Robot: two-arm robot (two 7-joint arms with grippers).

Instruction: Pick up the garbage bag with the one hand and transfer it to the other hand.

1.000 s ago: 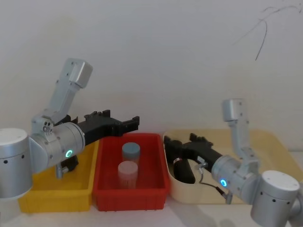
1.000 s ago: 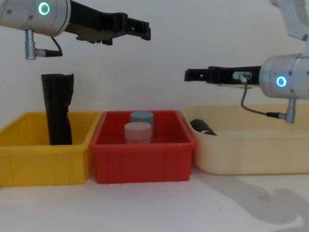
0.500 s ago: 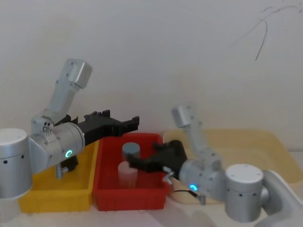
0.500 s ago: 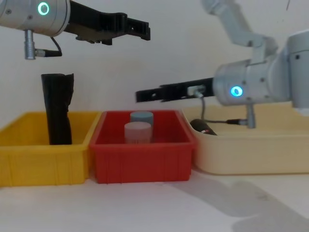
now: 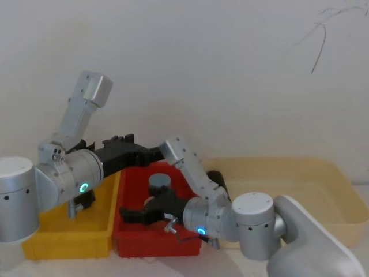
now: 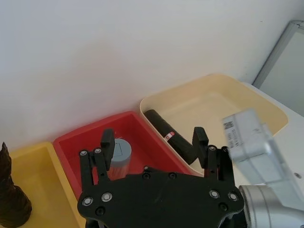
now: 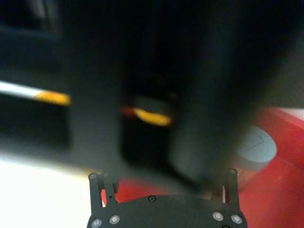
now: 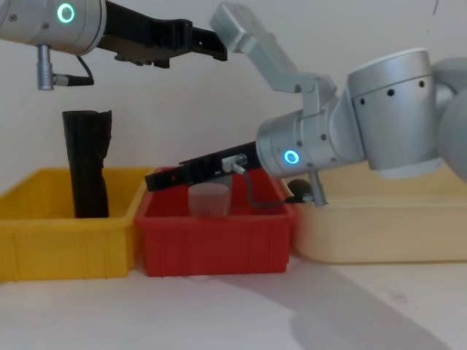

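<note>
Still empty, my left gripper (image 8: 217,45) hangs wide open high above the red bin (image 8: 219,240). My right gripper (image 8: 155,179), also spread, has swung from the cream bin (image 8: 379,233) to the red bin's nine o'clock side. Bag (image 6: 166,134) stands ungrasped in the yellow bin. Pickup and handover remain.

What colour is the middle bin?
The middle bin is red; the chest view shows it best.

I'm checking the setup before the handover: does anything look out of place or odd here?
Nothing odd: the garbage bag stands in the yellow bin, and the right hand reaches low over the red bin, towards it. The left hand hangs open higher up.
</note>
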